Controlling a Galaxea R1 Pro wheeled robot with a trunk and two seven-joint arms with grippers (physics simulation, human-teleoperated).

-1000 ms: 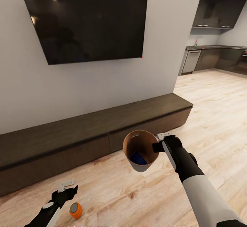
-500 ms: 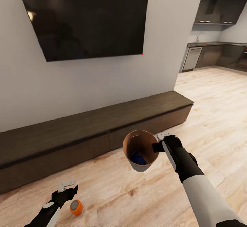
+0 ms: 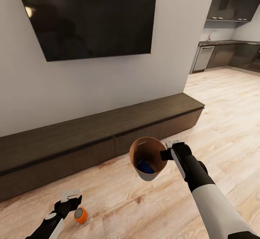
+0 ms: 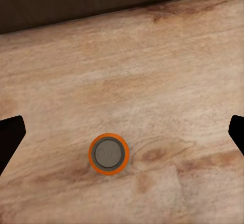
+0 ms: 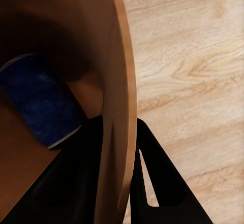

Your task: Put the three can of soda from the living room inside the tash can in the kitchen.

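Meanwhile the right gripper pinches the bucket by its rim, above the plank floor.
Inside the bucket lies a blue can; an orange can stands upright on bare boards near the long cabinet, beside the left gripper, fingers spread. Open floor runs past the cabinet's end.

Orange soda can, blue can inside orange-brown trash can.

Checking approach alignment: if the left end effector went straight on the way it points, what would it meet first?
Most likely the orange soda can, standing upright on the floor between the open fingers, though slightly off centre; depth is unclear.
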